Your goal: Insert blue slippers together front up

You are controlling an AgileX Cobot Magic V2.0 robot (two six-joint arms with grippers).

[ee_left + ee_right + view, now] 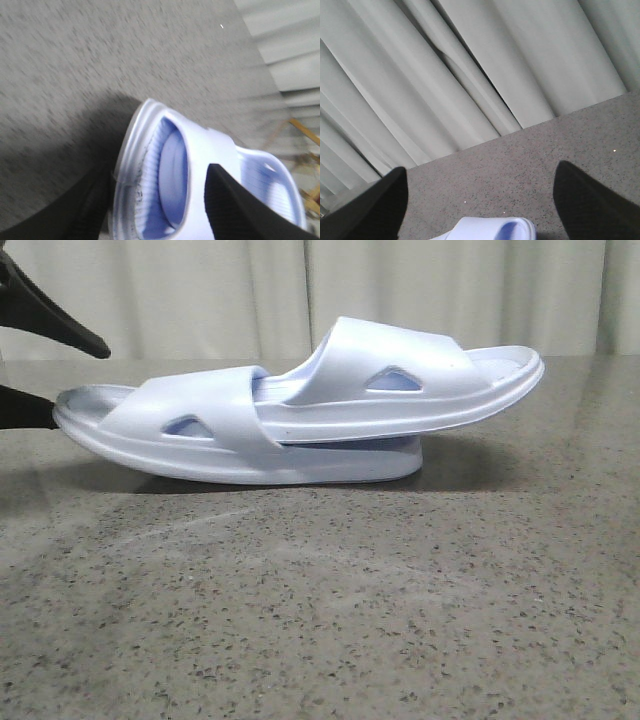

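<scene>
Left gripper: black fingers spread wide at the left edge of the front view — one above, one below the toe end of the lower slipper; whether the lower finger touches the sole I cannot tell.
Left wrist close-up: one finger over the strap, the other off to the side of the sole, jaws apart, clamped on nothing I can see.
Right gripper: out of the front view; its own camera shows two dark fingers set wide, hanging over the tip of a slipper, no contact visible.
Blue slippers: two — a pair, pale blue-white, nested in the middle of the table. The upper slipper has one end pushed under the strap of the lower slipper, and its far end sticks out to the right, tilted up.
Table: one, speckled grey-brown stone look, slightly glossy.
Room: pale pleated curtain behind the table.
</scene>
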